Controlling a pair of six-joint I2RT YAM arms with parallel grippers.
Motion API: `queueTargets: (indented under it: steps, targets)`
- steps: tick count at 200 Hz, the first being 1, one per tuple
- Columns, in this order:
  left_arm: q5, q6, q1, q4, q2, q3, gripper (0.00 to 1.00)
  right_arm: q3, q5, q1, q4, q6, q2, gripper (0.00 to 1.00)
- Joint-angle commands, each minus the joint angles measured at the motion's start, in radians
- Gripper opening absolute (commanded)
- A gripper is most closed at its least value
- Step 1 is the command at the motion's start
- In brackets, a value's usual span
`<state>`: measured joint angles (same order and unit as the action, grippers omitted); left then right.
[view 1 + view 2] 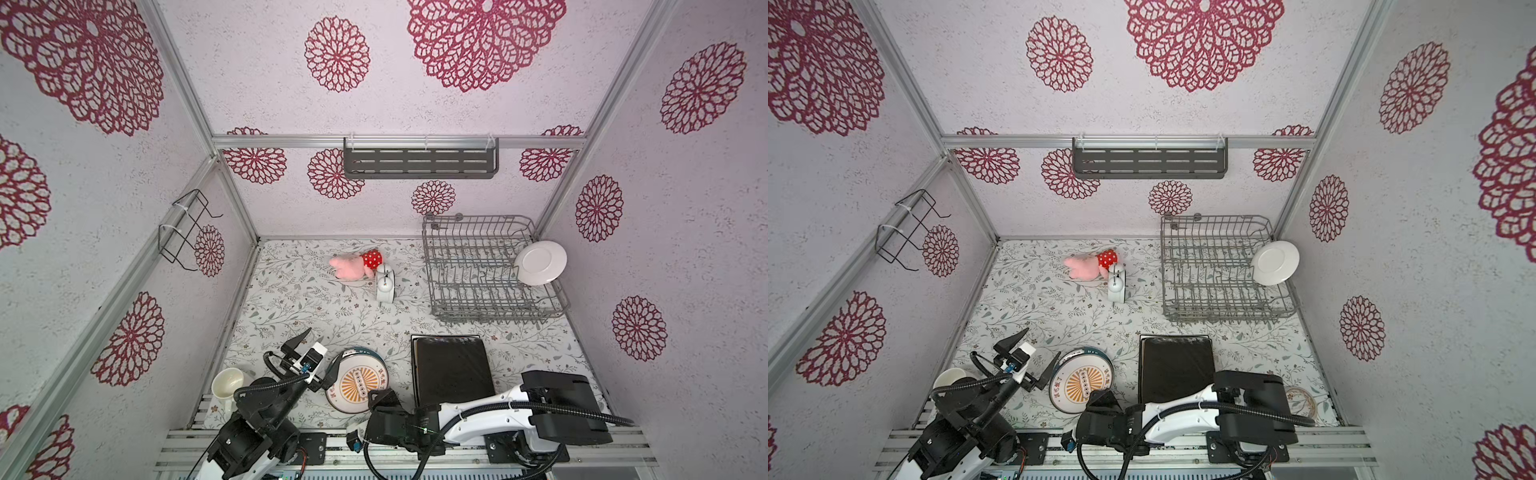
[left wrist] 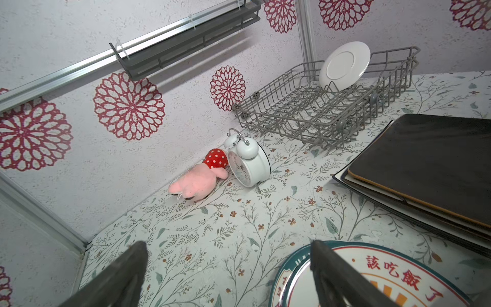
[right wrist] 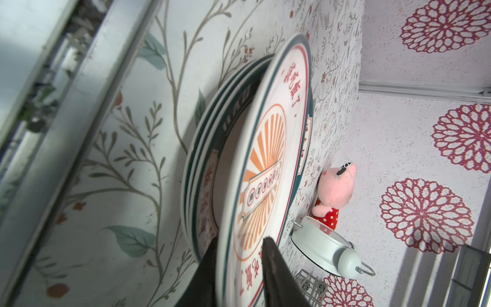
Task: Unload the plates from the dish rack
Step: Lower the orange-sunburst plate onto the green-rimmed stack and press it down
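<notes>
Most of the job looks undone. Only one white round plate (image 1: 540, 263) stands in the dish rack (image 1: 469, 270), at its far right side. A pile of printed round plates (image 1: 358, 380) and a pile of dark square plates (image 1: 453, 370) lie on the worktop (image 1: 316, 316). The right end effector (image 3: 239, 268) has its jaws around the top printed plate's rim, a little apart. The left end effector (image 2: 228, 268) is wide and holds nothing. An alarm clock (image 1: 385, 284) and pink toy (image 1: 353, 266) sit clear of the rack.

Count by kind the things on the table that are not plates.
Mug: 1
Clock: 1
Plush toy: 1
Dish rack: 1
Total: 4
</notes>
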<state>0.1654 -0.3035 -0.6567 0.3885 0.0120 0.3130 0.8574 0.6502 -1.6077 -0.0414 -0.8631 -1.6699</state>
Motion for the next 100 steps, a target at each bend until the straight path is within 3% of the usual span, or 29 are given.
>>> queueTargets:
  steps: [1, 52, 100]
  targets:
    - [-0.012, -0.016, -0.006, 0.012, -0.011, 0.013, 0.97, 0.034, 0.016, -0.004, 0.023, 0.013, 0.006, 0.3]
    - [-0.013, -0.018, -0.008, 0.013, -0.012, 0.014, 0.97, 0.063, 0.016, -0.003, 0.081, 0.018, 0.015, 0.31]
    - [-0.023, -0.033, -0.018, 0.018, -0.012, 0.013, 0.97, 0.105, -0.109, 0.005, 0.222, 0.047, 0.036, 0.34]
